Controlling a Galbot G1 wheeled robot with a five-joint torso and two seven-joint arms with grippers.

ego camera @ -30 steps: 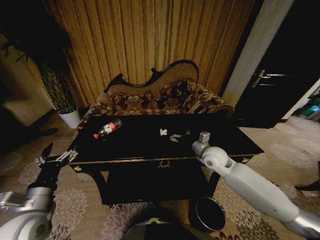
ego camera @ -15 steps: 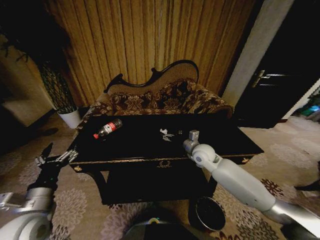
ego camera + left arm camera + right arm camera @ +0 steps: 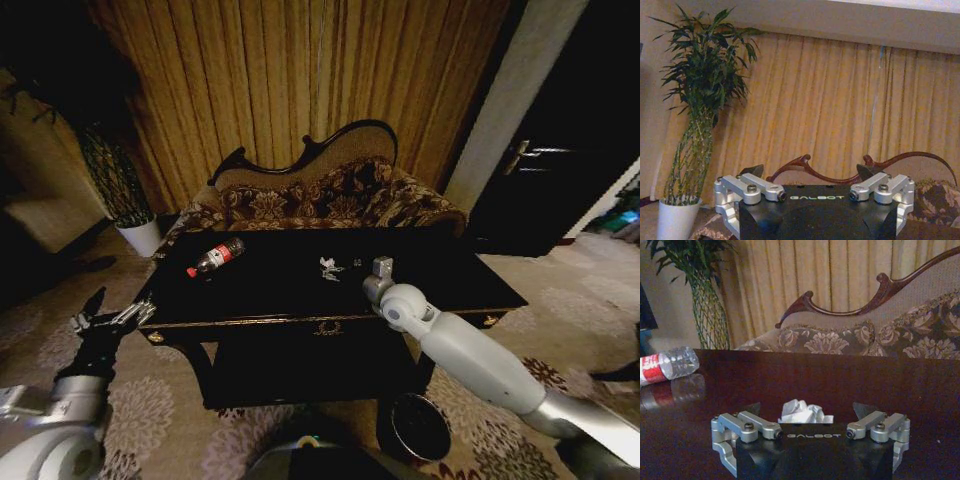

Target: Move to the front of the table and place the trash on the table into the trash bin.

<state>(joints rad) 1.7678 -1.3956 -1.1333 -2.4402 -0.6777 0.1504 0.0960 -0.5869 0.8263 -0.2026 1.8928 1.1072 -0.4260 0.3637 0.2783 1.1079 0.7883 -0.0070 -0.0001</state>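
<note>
On the glossy black table (image 3: pixel 250 300) lie a clear bottle with a red label (image 3: pixel 215 257) at the left and a crumpled white paper wad (image 3: pixel 328 266) near the middle. My right gripper (image 3: pixel 352 268) hovers low over the tabletop just right of the wad. Seen from the right wrist, the wad (image 3: pixel 805 413) lies between the spread fingers of that open gripper (image 3: pixel 808 409), and the bottle (image 3: pixel 667 365) rests farther off. My left gripper (image 3: pixel 108 318) hangs open off the table's left front corner. The dark round trash bin (image 3: pixel 415 428) stands on the floor under the table's right front.
A patterned sofa (image 3: pixel 320 195) stands right behind the table, with curtains behind it. A tall plant in a white pot (image 3: pixel 140 235) is at the back left, and the same plant (image 3: pixel 700 100) rises before the open left gripper (image 3: pixel 810 171). Patterned carpet surrounds the table.
My right arm has swung left across the tabletop, bringing its gripper up to the paper wad. The left arm, the bottle and the bin have not moved.
</note>
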